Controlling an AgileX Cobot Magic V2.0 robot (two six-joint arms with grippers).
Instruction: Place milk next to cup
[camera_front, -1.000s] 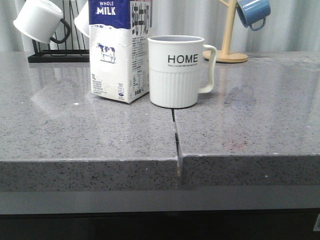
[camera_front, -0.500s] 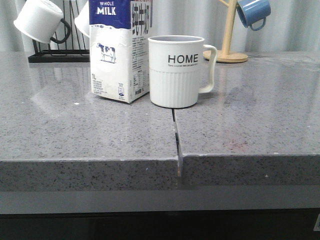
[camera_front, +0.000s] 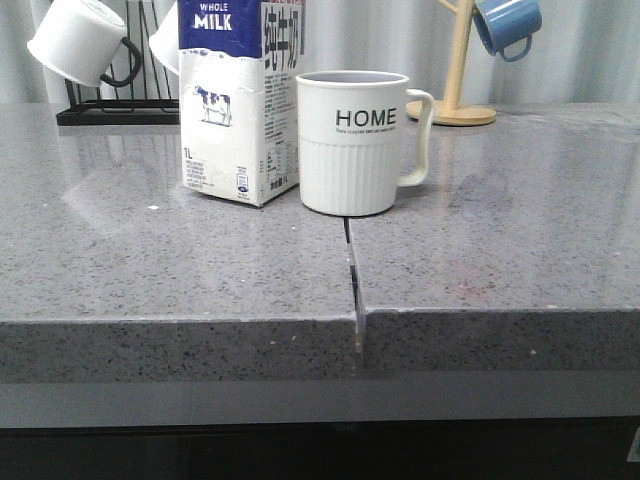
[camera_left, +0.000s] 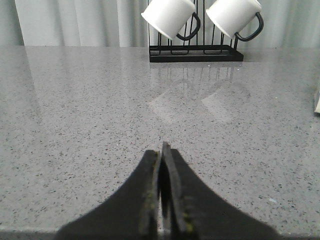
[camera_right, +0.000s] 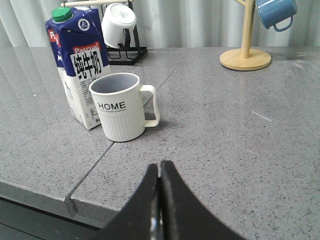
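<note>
Milk (camera_front: 240, 100) stands upright just left of the cup (camera_front: 352, 142), seemingly touching; likely heavy, slick-sided, best gripped mid-body. Left claw (camera_left: 161, 150) and right claw (camera_right: 159, 167) are closed, empty

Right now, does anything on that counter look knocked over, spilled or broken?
Nothing stands out. The milk carton stands upright right beside the HOME mug, also upright, and the grey countertop around them shows no spill. The only break in the surface is the seam between its two slabs, running out from under the mug.
</note>
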